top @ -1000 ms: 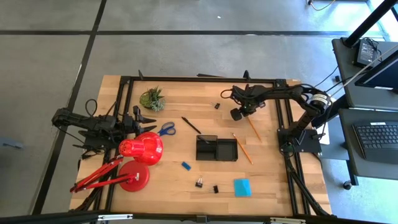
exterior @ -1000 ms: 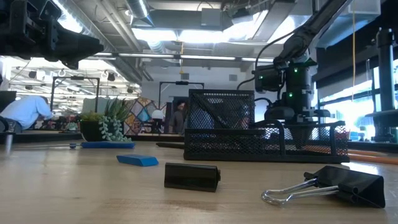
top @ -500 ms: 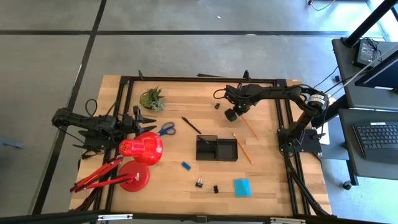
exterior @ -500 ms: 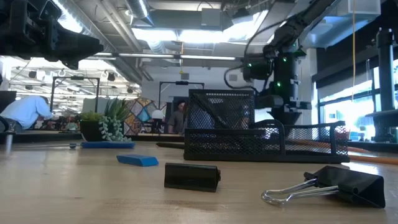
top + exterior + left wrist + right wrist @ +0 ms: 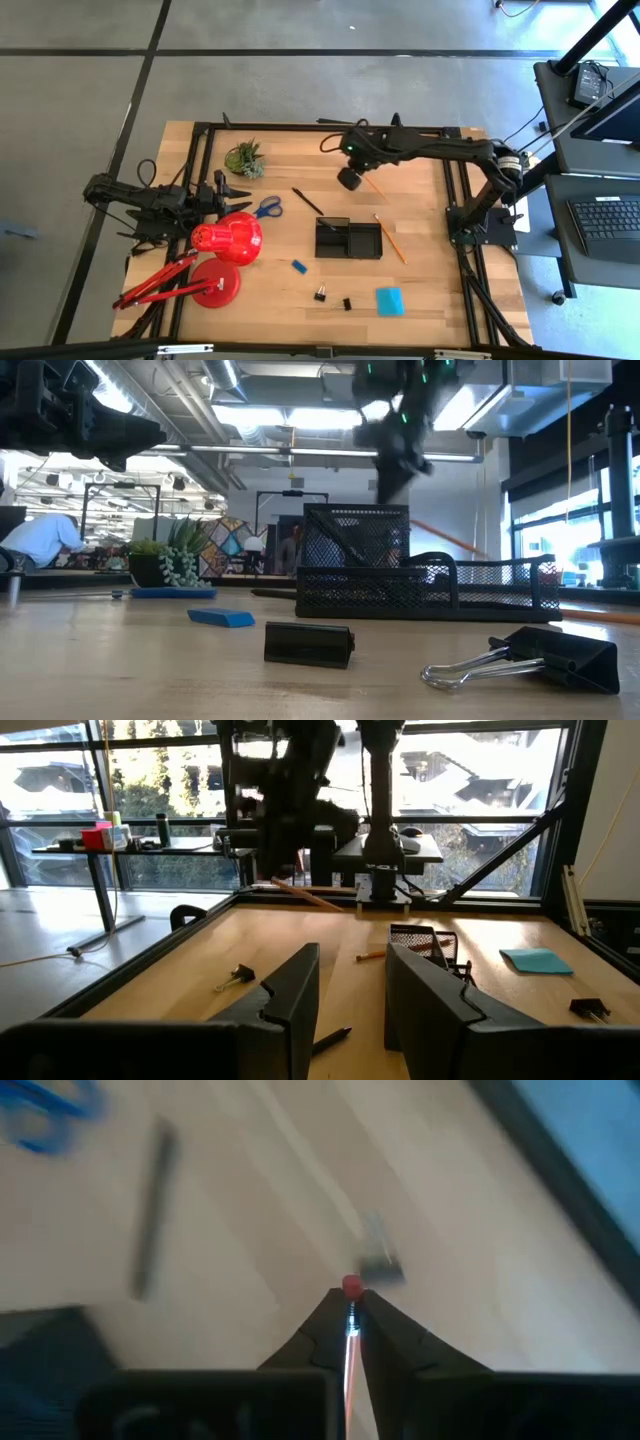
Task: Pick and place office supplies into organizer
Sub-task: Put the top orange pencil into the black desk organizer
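Left gripper (image 5: 243,189): parked at the desk's left edge beside the red lamp (image 5: 228,238), fingers apart and empty in its wrist view; it seems to be waiting, out of the working arm's way.
Scissors (image 5: 266,208): flat on the desk (image 5: 420,290) just right of the lamp, not yet collected.
Pen (image 5: 307,201): lying slantwise between the scissors and the organizer.
Eraser (image 5: 298,266): on the desk in front of the organizer, with binder clips (image 5: 321,294) nearer the front edge.
Organizer (image 5: 348,239): mid-desk, two compartments; a dark pen-like item lies slanted inside the left one.
Right gripper (image 5: 349,178): raised above the desk, behind the organizer, fingers clamped on a pencil (image 5: 348,1342), its red end poking past the tips, probably being carried toward the organizer.
Second pencil (image 5: 390,238): on the desk, right of the organizer.
Note pad (image 5: 389,301): front right, apart from everything.
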Available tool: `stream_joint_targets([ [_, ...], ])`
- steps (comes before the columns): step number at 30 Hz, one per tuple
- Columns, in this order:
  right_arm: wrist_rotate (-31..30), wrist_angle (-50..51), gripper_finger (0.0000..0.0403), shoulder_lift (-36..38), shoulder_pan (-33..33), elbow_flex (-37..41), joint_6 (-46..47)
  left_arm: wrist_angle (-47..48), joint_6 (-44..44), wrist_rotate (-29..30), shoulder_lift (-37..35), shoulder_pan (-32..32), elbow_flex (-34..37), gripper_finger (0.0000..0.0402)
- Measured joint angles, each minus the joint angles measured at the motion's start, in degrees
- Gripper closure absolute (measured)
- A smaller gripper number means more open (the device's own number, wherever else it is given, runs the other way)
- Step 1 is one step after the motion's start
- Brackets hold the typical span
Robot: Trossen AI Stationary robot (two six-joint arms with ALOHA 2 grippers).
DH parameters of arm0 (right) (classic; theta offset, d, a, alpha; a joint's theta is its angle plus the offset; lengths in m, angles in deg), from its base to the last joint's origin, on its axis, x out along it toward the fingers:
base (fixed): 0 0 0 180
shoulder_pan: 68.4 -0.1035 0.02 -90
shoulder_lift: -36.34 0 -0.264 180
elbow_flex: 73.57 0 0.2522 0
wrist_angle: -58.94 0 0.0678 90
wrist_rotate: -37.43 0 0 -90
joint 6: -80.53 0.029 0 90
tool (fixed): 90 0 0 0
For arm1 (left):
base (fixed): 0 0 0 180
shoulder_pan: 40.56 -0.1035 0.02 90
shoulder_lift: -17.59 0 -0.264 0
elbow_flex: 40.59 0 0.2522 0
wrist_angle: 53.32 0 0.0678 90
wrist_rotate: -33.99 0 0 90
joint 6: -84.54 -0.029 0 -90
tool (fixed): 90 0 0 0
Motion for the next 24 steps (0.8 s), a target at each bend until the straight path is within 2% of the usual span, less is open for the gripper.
stream_joint_targets([
  [7,0.0,-3.4,0.0378,0.1,-9.2,-7.8,-7.1,0.0,-0.6,0.0,0.0,0.0,0.0,0.029],
  [14,0.2,-12.4,0.0381,0.1,-17.8,-7.7,-11.9,0.0,-0.5,0.0,0.0,0.0,0.0,0.029],
  [24,-0.1,-16.2,0.0383,0.1,-23.4,-7.7,-13.1,0.0,-0.5,0.0,0.0,0.0,0.0,0.029],
])
